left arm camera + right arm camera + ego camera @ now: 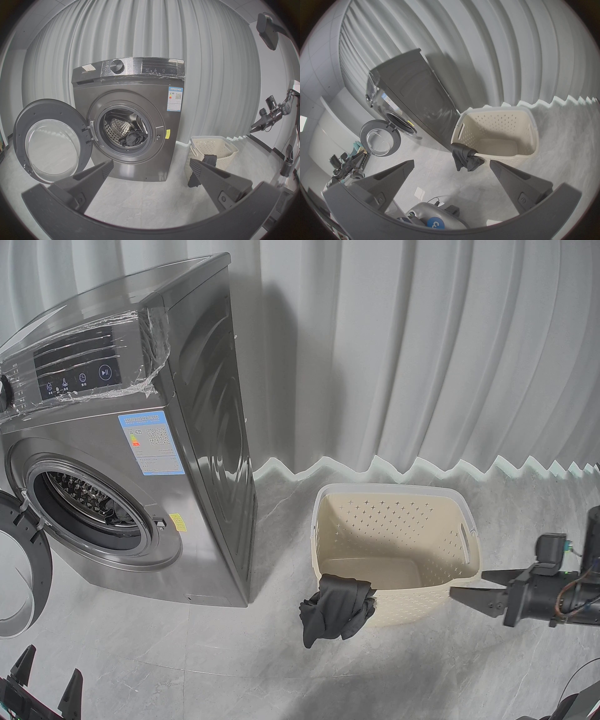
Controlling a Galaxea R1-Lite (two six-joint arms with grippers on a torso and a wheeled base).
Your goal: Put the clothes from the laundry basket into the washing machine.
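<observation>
a dark garment (337,610) hangs over the near rim of the basket (459,497), beside the washing machine (206,427), whose door (25,565) stands open. the left gripper (52,662) and right gripper (469,584) are both spread apart and empty.

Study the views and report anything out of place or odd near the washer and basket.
One dark garment is draped over the front rim of the basket, mostly hanging down outside it instead of lying inside. Crinkled plastic film also covers the top front of the washer, which looks like leftover packaging.
</observation>
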